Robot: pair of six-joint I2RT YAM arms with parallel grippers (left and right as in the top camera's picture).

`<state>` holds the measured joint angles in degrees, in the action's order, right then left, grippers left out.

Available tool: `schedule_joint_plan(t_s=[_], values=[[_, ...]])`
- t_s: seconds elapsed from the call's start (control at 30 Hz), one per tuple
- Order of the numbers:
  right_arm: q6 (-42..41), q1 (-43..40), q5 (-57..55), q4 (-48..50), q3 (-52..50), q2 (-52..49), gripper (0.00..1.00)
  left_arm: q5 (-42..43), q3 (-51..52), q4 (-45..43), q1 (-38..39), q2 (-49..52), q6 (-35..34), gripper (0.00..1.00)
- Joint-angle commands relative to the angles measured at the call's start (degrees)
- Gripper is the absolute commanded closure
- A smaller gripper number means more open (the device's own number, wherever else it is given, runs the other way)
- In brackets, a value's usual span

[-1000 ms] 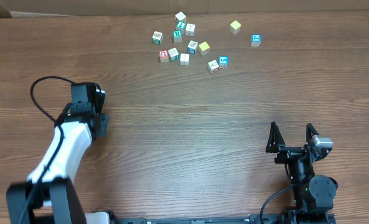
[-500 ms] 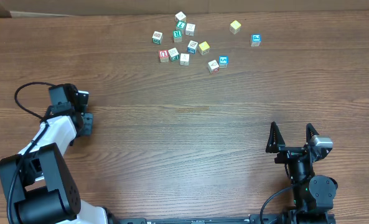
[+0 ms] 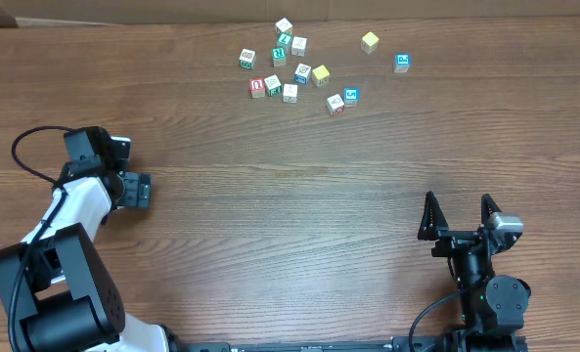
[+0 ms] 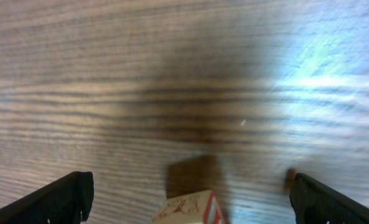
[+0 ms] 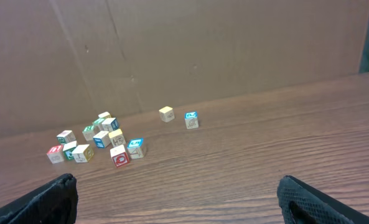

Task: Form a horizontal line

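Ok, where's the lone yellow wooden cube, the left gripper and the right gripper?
Lone yellow wooden cube [image 3: 370, 41], overhead view, top face.
Left gripper [image 4: 190, 180], left wrist view, midway between fingertips.
Right gripper [image 3: 457, 200], overhead view, midway between fingertips.

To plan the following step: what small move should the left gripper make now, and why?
Probably raise the left gripper straight up. Its jaws stand wide open, apart from the cream, red-edged letter cube resting on the table between them, so a straight lift should clear it without a nudge.

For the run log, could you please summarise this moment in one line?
left gripper open astride letter cube | right gripper open, empty | other cubes clustered far side
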<state>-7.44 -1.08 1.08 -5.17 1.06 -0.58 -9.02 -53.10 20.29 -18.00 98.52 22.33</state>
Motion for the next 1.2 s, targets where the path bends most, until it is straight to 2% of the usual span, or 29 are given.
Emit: schedule_joint_plan(t_s=[0.0,0.07,0.13,0.2,0.27,0.4,0.57,0.6,0.8,1.03,1.17], values=[[0.4,0.3,-0.1,0.3,-0.6,0.4,0.00,-0.1,-12.9,4.7,3.4,-3.6,-9.5,0.00],[0.4,0.3,-0.1,0.3,-0.6,0.4,0.00,1.3,-19.8,7.8,5.7,-5.7,-16.3,0.01],[0.4,0.3,-0.1,0.3,-0.6,0.4,0.00,6.4,-25.6,9.3,8.2,-7.2,-19.8,0.00],[0.4,0.3,-0.1,0.3,-0.6,0.4,0.00,15.4,-31.4,7.4,12.2,-8.0,-22.5,0.01],[0.4,0.3,-0.1,0.3,-0.6,0.4,0.00,19.6,-33.4,1.0,16.6,-7.9,-24.7,0.00],[0.4,0.3,-0.1,0.3,-0.6,0.4,0.00,15.1,-33.4,-6.4,23.1,-4.7,-24.3,0.00],[0.4,0.3,-0.1,0.3,-0.6,0.4,0.00,15.0,-33.4,-10.3,27.0,6.4,-23.1,0.00],[0.4,0.3,-0.1,0.3,-0.6,0.4,0.00,15.6,-33.4,-11.5,27.6,12.1,-20.6,0.00],[0.4,0.3,-0.1,0.3,-0.6,0.4,0.00,16.5,-33.4,-12.5,27.9,24.3,-5.4,0.00],[0.4,0.3,-0.1,0.3,-0.6,0.4,0.00,16.8,-33.4,-14.8,27.8,32.0,-0.6,0.04],[0.4,0.3,-0.1,0.3,-0.6,0.4,0.00,21.3,-33.4,-18.7,27.8,34.4,1.5,0.06]])
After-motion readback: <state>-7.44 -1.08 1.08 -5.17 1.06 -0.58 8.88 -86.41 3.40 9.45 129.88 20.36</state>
